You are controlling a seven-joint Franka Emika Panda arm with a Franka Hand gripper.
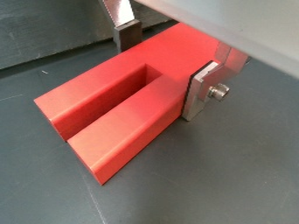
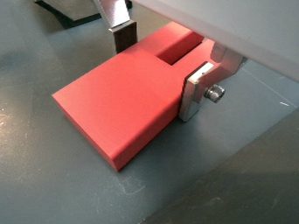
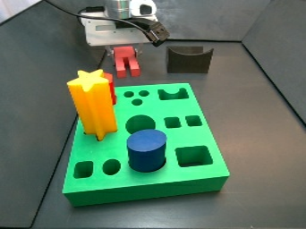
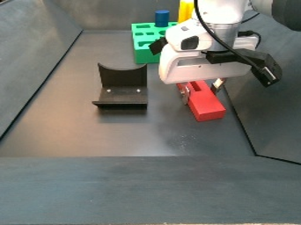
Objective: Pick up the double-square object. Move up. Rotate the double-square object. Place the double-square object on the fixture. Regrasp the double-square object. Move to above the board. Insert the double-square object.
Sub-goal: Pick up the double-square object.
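The double-square object (image 1: 111, 109) is a salmon-red flat block lying flat on the dark floor, its slot and two legs showing in both wrist views. My gripper (image 1: 163, 66) straddles its solid part, with a silver finger (image 1: 201, 90) pressed on one side and the dark pad of the other finger (image 1: 126, 37) still a little off the opposite side. From the other wrist camera the gripper (image 2: 162, 66) sits the same way on the block (image 2: 117, 109). In a side view the block (image 4: 209, 104) rests on the floor under the gripper (image 4: 200, 84).
The fixture (image 3: 188, 60) stands on the floor just beside the block, also seen as the fixture (image 4: 121, 86). The green board (image 3: 198, 174) lies nearer, carrying a yellow star prism (image 3: 92, 103) and a blue cylinder (image 3: 147, 149). Dark walls enclose the floor.
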